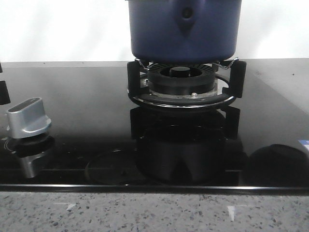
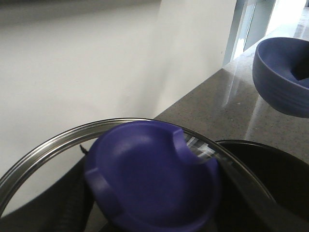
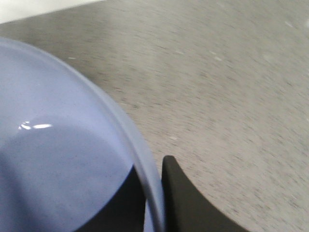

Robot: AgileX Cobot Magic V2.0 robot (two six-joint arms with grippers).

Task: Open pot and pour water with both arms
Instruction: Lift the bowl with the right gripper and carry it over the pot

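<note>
So one silver knob (image 1: 29, 116) sits left on the black stovetop (image 1: 87, 125), and one blue pot (image 1: 183, 29) sits on the single burner (image 1: 182, 82) mid-frame. Left gripper's got a blue-knobbed lid (image 2: 154, 179) right beside it, grip hidden. Right finger (image 3: 193, 203) touches a pale rim (image 3: 140, 164), can't tell.

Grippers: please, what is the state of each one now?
Left gripper: cannot be told; only the lid knob fills its view.
Right gripper: closed on the bowl rim.

A kitchen: black glass gas hob (image 1: 87, 121) with burner (image 1: 181, 79), silver knob (image 1: 28, 116), set in speckled stone counter (image 1: 145, 212)
</note>
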